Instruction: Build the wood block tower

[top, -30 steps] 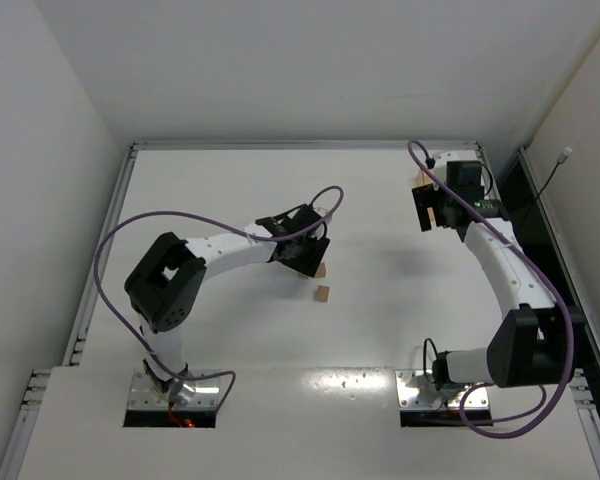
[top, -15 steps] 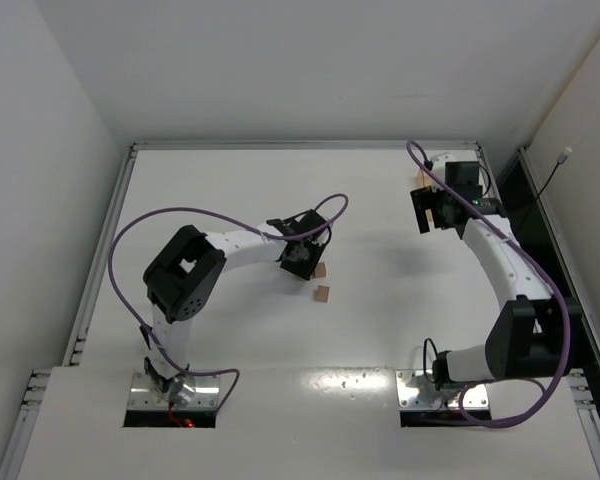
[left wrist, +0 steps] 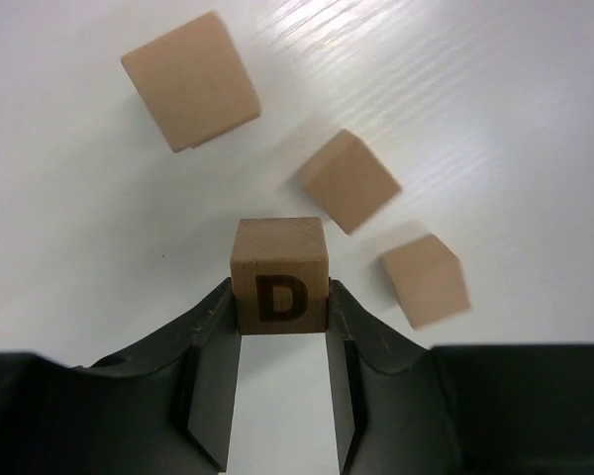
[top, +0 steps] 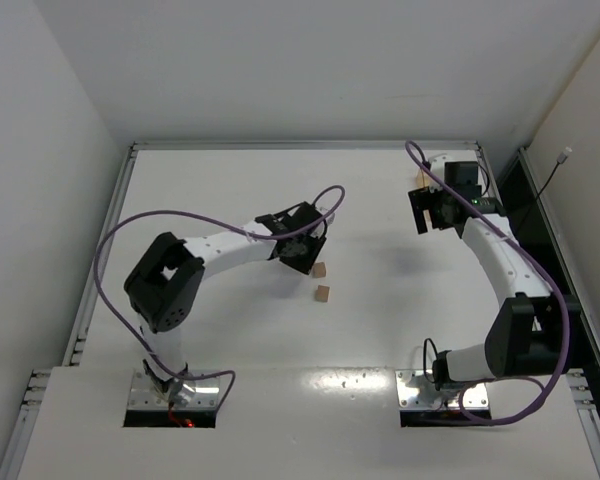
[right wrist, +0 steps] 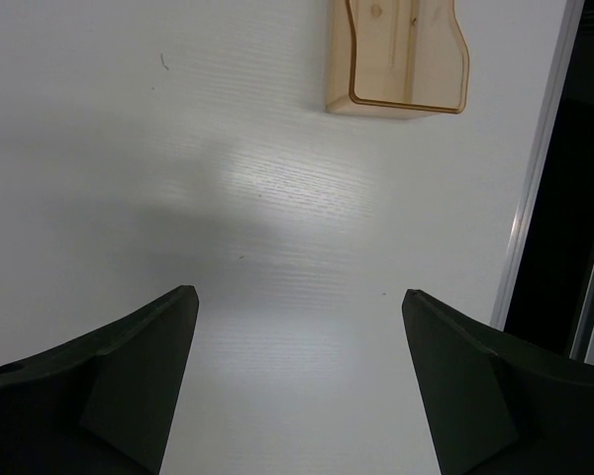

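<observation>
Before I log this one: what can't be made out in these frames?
- Top view: the left arm covers the lettered block it holds. Only two of the loose blocks show there, too small to check for marks.
- Left wrist view: the three loose blocks show plain faces only. Their other sides are hidden.
- Right wrist view: the tray is cut off by the top edge, and its contents are unclear.

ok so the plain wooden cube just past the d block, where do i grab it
Grip the plain tan wooden cube by two opposite flat side faces, coming straight down from above. It sits turned corner-on to the left pincer, which is shut on the tan wooden D block, so the wrist likely needs a twist to square up.
</observation>
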